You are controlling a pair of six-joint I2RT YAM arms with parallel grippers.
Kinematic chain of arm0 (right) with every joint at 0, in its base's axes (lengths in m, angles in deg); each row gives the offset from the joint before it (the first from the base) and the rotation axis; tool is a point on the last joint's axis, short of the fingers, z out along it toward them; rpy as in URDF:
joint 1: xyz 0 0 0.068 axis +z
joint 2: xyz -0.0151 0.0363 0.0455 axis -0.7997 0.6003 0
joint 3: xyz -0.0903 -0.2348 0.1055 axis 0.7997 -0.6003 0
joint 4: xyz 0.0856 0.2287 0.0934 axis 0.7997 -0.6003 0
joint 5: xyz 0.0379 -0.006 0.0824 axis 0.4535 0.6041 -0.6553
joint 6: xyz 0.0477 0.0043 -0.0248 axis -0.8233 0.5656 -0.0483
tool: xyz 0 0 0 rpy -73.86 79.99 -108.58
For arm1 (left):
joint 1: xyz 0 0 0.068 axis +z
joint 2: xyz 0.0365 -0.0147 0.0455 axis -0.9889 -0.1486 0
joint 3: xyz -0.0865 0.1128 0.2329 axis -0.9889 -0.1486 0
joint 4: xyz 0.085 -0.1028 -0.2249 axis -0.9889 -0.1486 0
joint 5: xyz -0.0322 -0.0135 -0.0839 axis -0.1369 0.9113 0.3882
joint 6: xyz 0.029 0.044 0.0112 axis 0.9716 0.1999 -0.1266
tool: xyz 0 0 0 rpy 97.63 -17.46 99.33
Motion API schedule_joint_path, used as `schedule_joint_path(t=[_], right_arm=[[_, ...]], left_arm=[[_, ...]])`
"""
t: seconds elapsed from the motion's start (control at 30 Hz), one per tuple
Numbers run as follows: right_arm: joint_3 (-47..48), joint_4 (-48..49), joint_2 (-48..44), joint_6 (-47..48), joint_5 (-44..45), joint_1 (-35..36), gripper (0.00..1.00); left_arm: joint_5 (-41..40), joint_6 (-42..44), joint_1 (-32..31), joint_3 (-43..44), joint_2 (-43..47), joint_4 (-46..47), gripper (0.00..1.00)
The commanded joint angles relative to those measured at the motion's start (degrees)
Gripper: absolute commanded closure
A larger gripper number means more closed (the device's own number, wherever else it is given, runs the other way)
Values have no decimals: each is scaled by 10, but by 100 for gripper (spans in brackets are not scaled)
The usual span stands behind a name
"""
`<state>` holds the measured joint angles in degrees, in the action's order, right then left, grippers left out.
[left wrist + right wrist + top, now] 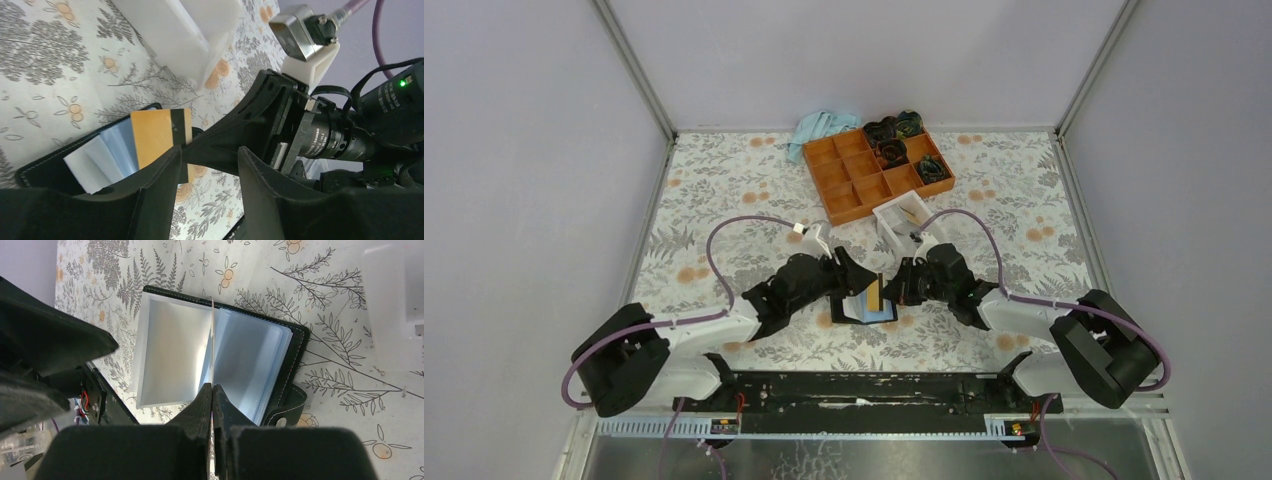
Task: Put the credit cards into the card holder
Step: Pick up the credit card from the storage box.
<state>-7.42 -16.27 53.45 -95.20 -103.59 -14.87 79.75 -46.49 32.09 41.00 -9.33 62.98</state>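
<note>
Top external view: on the tabletop (724, 200) the card holder (864, 313) lies open between both arms. The right gripper (212, 390) pinches a credit card (212, 345) on edge along the holder's middle fold. The left gripper (205, 152) is spread beside its left edge.

You get soft, even overhead light in the top view, with only faint shadows on the floral-patterned tablecloth (724, 190). Left wrist view: black fingers (150, 200) of the left gripper (209, 155) blurred up close, white open-topped plastic box (175, 30) blown out, yellow-orange plastic credit card (155, 137) sharp. Right wrist view: black folding card holder (250, 355) has pale glare on its light-blue lining.
</note>
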Motion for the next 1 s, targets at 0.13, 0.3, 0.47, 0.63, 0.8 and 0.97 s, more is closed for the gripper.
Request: schedule_joint_path(t=[0.13,0.3,0.47,0.63,0.8,0.97], right_arm=[[-3,12,-2,-3,6,5,100],[-2,15,2,-7,1,5,100],[4,15,4,-14,-11,5,100],[9,10,8,-18,-19,5,100],[12,6,10,-20,-24,5,100],[14,3,10,-20,-26,5,100]], left_arm=[[31,-2,-20,29,-22,-40,50],[21,4,-23,29,-1,-100,51],[3,8,-23,22,26,-148,52],[-2,8,-23,13,41,-172,53],[8,6,-23,9,45,-178,53],[16,7,-23,12,45,-190,55]])
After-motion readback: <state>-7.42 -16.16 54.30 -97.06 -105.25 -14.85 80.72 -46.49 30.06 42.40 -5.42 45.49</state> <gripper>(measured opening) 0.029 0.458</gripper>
